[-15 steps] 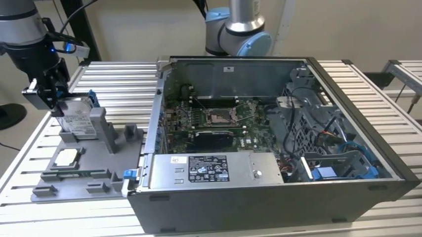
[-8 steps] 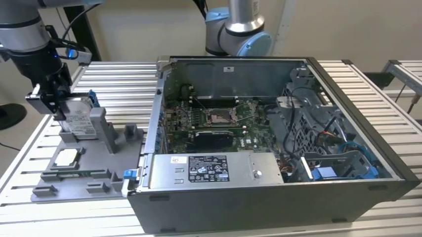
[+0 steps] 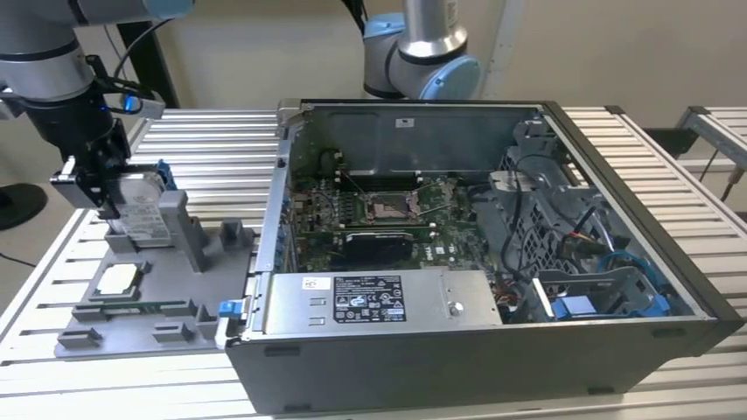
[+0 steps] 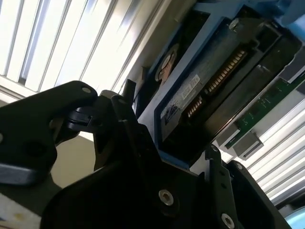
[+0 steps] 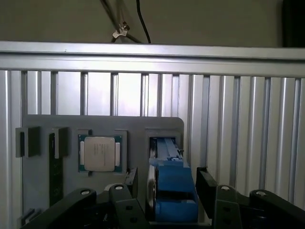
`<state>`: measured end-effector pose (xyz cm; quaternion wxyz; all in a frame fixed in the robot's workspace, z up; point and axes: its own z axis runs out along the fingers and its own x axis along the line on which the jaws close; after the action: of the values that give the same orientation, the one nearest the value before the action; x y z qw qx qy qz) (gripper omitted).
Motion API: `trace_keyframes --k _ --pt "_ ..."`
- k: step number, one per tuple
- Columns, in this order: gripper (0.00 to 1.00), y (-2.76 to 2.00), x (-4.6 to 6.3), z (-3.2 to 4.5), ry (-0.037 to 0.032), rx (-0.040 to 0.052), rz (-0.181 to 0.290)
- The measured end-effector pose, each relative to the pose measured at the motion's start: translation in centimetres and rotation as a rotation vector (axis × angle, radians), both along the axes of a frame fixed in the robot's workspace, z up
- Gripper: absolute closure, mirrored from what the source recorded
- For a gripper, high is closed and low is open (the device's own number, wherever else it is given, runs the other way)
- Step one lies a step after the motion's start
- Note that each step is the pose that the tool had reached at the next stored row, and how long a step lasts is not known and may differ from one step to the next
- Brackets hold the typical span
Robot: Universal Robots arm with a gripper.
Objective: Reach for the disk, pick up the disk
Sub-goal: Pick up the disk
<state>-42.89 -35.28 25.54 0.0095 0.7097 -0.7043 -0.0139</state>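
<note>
At the grey holder [image 5: 133,126], the upright disk [image 5: 172,183] is straddled by the gripper [image 5: 167,191]. Whether it is clamped cannot be told.

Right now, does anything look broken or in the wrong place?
Nothing looks broken or spilled. The disk stands upright on its edge in the grey tray, with the gripper around it. The computer case is open, its insides showing.
</note>
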Motion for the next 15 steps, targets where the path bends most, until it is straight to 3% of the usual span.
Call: trace_keyframes --k 4,8,11,15 --pt "0.00 0.01 0.0 0.07 0.0051 0.0123 0.000" --pt "0.00 0.04 0.0 0.22 -0.0042 0.0332 0.000" --pt "0.00 0.03 0.0 0.49 -0.0058 0.0392 0.000" --pt "0.00 0.02 0.0 1.77 -0.0040 0.0414 0.000"
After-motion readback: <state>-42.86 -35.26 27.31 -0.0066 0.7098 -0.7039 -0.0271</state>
